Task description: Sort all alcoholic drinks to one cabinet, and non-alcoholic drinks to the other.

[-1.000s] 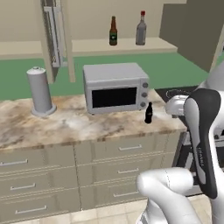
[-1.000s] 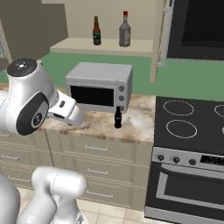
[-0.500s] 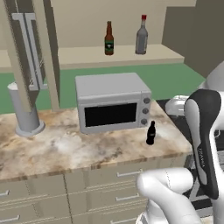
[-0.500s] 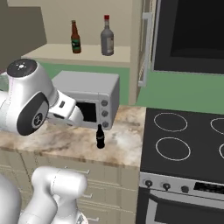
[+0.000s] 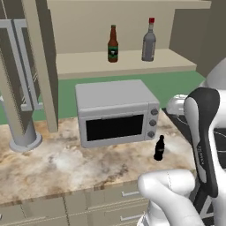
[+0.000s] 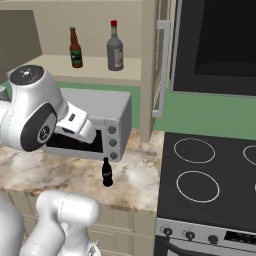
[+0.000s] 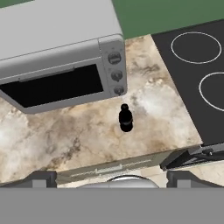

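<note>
Marbled beige-and-tan counter (image 5: 53,167) with a grey toaster oven (image 5: 115,112), dark glass door. Small all-black cola bottle (image 5: 159,148) near it. Up on the cream shelf (image 5: 88,64): brown beer bottle (image 5: 113,44) with green label, grey bottle (image 5: 149,41) with red cap. Black stovetop (image 6: 210,170), white ring outlines.

Grey toaster oven (image 5: 115,112) on marbled counter (image 5: 53,165), black stovetop (image 6: 210,167) beside it

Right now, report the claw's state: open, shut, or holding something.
Claw: open and holding nothing; its two finger tips stand wide apart above the counter's edge, well short of the small black cola bottle.
</note>
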Tool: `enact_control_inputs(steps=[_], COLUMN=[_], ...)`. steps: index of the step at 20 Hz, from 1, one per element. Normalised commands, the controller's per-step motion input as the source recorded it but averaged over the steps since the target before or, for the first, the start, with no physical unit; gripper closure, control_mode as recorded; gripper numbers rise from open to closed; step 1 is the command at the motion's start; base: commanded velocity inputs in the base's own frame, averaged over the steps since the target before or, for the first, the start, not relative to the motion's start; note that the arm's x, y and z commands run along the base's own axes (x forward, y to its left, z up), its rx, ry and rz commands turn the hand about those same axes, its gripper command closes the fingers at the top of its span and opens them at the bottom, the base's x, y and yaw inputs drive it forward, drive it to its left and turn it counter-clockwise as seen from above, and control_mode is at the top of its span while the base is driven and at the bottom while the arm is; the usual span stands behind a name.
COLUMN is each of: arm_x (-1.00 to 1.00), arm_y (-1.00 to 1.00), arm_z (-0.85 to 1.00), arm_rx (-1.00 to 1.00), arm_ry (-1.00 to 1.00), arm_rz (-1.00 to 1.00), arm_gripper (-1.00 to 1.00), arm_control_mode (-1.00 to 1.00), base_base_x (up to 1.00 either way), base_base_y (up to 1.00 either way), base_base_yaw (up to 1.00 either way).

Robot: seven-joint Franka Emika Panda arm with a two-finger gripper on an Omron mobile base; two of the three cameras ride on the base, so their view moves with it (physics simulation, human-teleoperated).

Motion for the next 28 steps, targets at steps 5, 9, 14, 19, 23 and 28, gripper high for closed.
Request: enact_control_inputs(steps=[5,9,14,19,23,28], arm_x=[0.06,0.32,0.30,0.25,0.25,0.22], arm_y=[0.00,0.05,0.01,0.00,0.00,0.00], arm_z=[-0.03,-0.08,-0.36,-0.50,-0.55,-0.43], arm_rx=[-0.07,-0.12,-0.04,0.00,0.00,0.00], arm_ry=[0.00,0.00,0.00,0.00,0.00,0.00], arm_rz=[-0.19,-0.30,-0.28,-0.27,-0.25,-0.20], arm_gripper=[-1.00,-1.00,-1.00,-1.00,-1.00,-1.00], arm_control_mode=[-1.00,-1.00,-1.00,-1.00,-1.00,-1.00], base_base_x=[0.00,0.00,0.00,0.00,0.00,0.00], base_base_y=[0.00,0.00,0.00,0.00,0.00,0.00], base_base_yaw=[0.00,0.00,0.00,0.00,0.00,0.00])
